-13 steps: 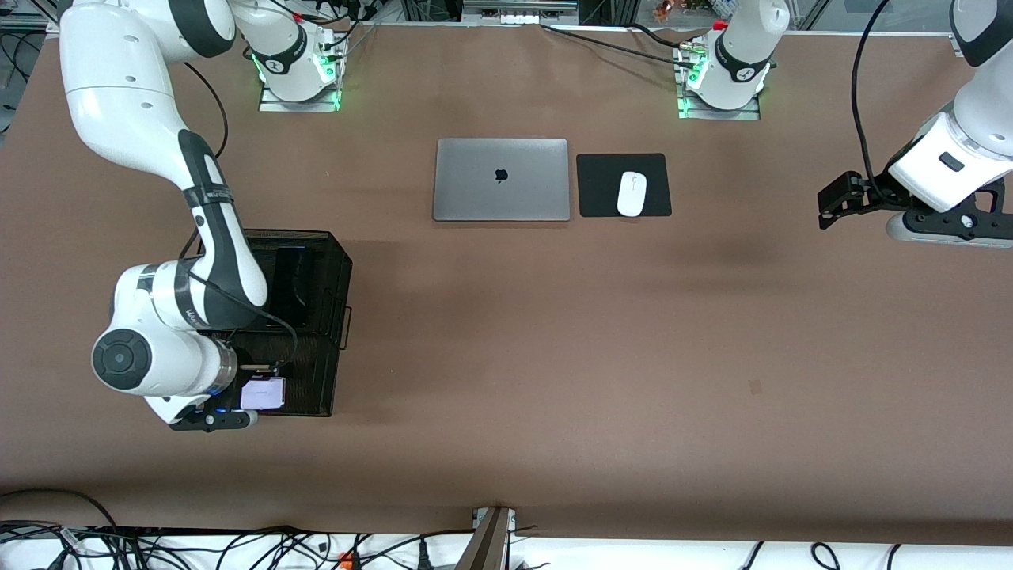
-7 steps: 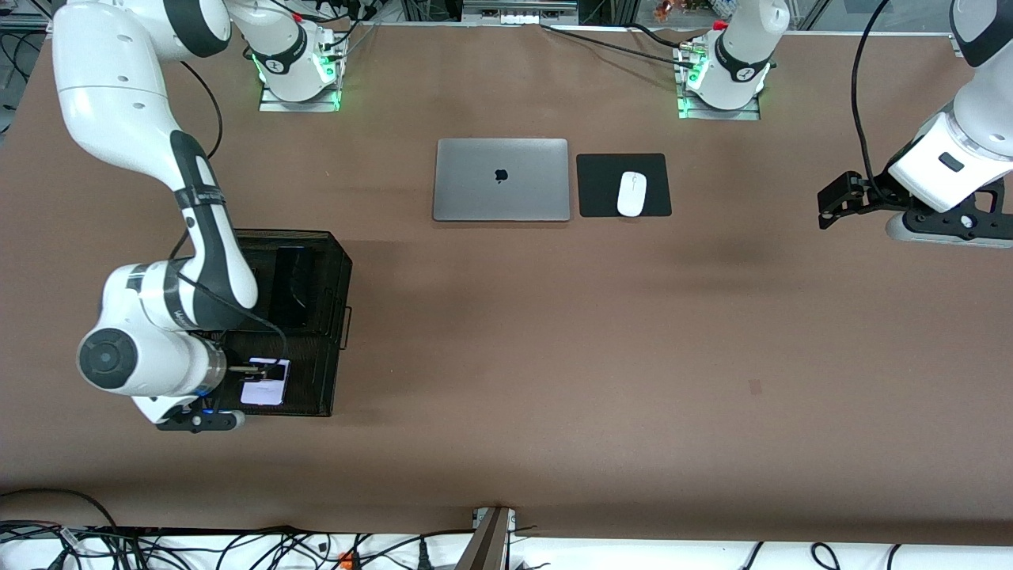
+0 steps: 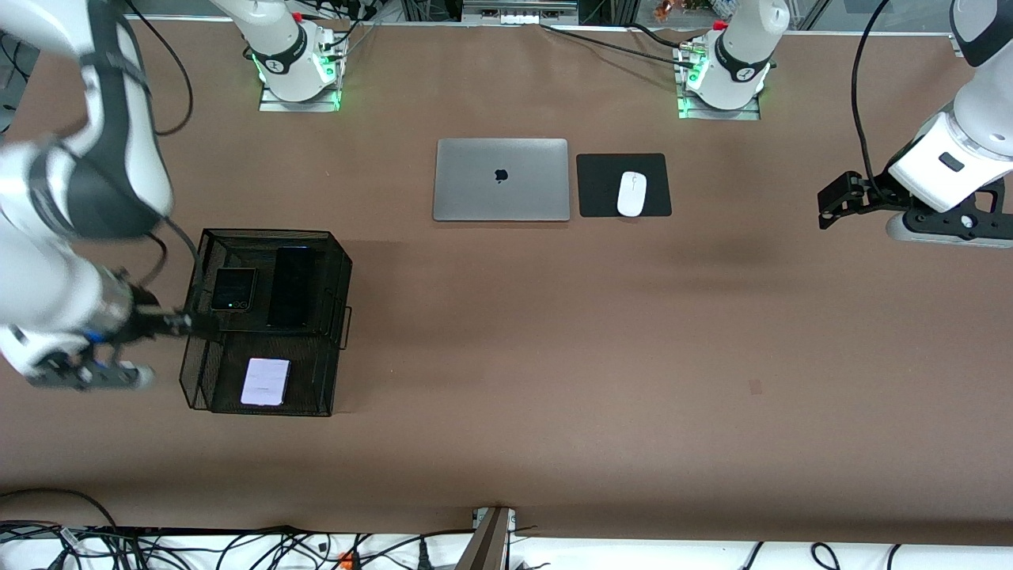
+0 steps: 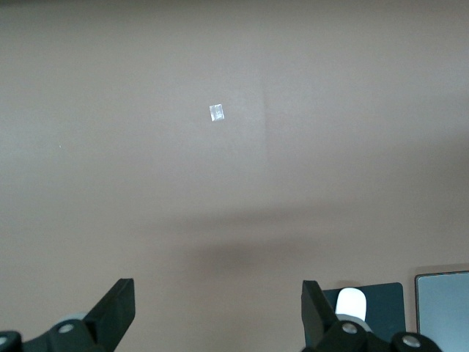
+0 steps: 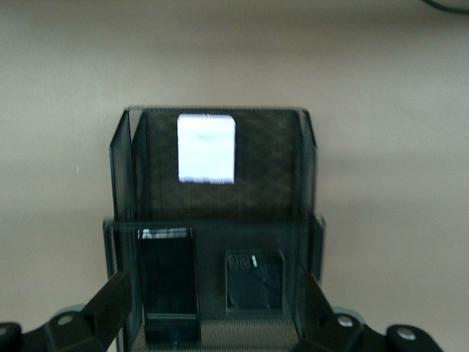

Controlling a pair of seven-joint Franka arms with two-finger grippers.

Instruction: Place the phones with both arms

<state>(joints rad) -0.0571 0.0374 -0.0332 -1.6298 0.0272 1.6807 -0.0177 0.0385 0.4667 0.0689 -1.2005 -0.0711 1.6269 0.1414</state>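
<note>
Three phones lie in a black mesh basket (image 3: 269, 232). The small squarish black phone (image 3: 233, 289) and the long slim black phone (image 3: 290, 286) share the compartment farther from the front camera. The pale lilac phone (image 3: 265, 381) lies flat in the nearer compartment. My right gripper (image 3: 180, 323) is open and holds nothing, just outside the basket's wall toward the right arm's end of the table. In the right wrist view, its open gripper (image 5: 212, 308) faces the basket (image 5: 216, 110), the lilac phone (image 5: 206, 148), the slim phone (image 5: 170, 282) and the squarish black phone (image 5: 254, 280). My left gripper (image 3: 827, 207) waits open and empty.
A closed silver laptop (image 3: 501, 180) lies mid-table toward the robots' bases. Beside it a white mouse (image 3: 631, 193) rests on a black pad (image 3: 601, 186). The left wrist view shows its open gripper (image 4: 216, 312) over bare table, with the mouse (image 4: 350, 301) and laptop (image 4: 443, 308) at the frame's edge.
My right gripper opened and let go of the lilac phone in the basket's nearer compartment. It then drew out toward the right arm's end of the table, uncovering the black phones. The left arm stayed still.
</note>
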